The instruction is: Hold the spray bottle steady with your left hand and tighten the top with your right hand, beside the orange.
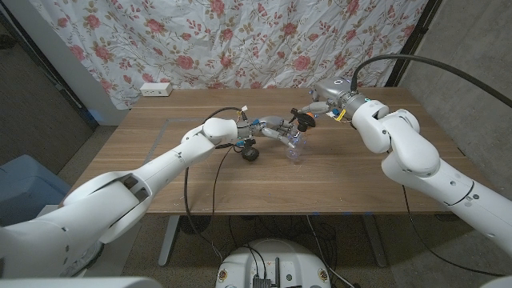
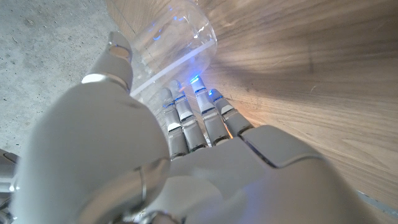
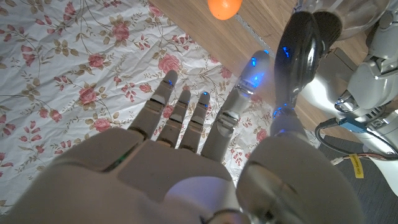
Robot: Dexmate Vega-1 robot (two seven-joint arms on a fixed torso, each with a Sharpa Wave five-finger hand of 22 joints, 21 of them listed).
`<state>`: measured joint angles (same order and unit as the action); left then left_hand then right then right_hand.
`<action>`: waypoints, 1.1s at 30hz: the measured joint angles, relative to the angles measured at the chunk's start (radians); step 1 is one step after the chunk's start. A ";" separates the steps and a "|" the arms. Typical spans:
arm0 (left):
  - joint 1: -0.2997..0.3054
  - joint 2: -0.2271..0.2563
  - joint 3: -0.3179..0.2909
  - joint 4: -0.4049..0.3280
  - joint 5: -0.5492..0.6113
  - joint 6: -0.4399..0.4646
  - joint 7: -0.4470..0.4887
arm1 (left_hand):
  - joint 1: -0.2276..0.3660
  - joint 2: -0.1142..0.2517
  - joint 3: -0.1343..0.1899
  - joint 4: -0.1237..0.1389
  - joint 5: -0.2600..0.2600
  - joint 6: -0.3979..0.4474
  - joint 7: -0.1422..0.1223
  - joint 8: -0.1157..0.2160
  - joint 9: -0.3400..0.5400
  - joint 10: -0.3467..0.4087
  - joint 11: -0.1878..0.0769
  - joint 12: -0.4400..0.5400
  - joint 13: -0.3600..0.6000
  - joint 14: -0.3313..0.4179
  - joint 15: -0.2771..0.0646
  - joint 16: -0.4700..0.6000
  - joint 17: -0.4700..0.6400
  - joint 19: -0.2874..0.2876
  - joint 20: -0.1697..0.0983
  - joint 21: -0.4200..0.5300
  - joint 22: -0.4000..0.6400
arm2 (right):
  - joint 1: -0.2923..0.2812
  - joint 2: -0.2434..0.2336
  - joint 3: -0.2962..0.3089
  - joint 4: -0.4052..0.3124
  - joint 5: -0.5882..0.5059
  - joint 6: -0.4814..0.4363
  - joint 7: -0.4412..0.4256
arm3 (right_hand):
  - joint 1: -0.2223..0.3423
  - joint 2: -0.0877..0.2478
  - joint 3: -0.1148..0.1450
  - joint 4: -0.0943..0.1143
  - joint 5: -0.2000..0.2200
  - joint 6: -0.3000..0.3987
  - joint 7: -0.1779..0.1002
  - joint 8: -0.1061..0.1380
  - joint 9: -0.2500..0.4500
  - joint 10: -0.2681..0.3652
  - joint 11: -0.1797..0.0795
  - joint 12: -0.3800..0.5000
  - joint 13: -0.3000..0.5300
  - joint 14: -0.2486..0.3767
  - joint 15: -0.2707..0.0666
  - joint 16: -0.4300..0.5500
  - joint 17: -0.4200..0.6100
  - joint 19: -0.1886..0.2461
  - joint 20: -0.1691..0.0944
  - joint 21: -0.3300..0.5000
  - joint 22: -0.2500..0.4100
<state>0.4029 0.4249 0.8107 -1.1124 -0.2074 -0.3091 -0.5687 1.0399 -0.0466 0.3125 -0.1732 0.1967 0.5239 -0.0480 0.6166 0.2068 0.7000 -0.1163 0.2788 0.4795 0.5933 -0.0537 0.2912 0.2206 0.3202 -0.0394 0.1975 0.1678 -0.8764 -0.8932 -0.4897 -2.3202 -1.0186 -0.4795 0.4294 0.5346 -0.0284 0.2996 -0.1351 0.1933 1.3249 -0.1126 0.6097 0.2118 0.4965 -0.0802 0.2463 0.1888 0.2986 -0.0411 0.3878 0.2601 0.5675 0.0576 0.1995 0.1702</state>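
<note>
The bench is showing brown wood grain. The bottle is looking clear, its top black. The orange is glowing bright orange. The curtain is showing white cloth with pink roses. Both arms are looking white, the fingers grey with blue lights.

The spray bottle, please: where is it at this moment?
In the head view, the spray bottle sits mid-table, gripped by the left hand, with the right hand at its top.
</note>
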 measured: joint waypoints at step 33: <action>0.016 0.009 -0.011 -0.011 -0.006 0.005 0.016 | 0.000 0.000 0.000 0.000 -0.004 0.000 0.000 0.000 0.000 0.000 0.000 -0.008 0.006 0.000 0.000 -0.009 0.000 0.000 0.000 -0.006 0.000 | 0.031 -0.052 0.044 -0.011 0.123 0.064 0.035 | -0.176 -0.038 -0.073 0.043 0.000 -0.359 0.039 -0.212 -0.023 -0.153 0.083 -0.058 0.004 -0.118 0.079 -0.075 0.006 -0.066 0.080 -0.015 0.000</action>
<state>0.4189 0.4343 0.7999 -1.1232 -0.2130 -0.3040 -0.5526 1.0399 -0.0466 0.3124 -0.1730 0.1928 0.5239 -0.0479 0.6166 0.2068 0.7000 -0.1164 0.2707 0.4851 0.5932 -0.0536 0.2827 0.2205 0.3202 -0.0394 0.1911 0.1678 -0.8450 -0.9447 -0.4456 -2.3308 -0.8952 -0.4152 0.4639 0.3584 -0.0661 0.2263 -0.0924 0.1933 0.9662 -0.0739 0.3978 0.1887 0.3433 0.0031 0.1885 0.1932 0.1802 0.0375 0.3131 0.2665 0.5011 0.1376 0.1848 0.1701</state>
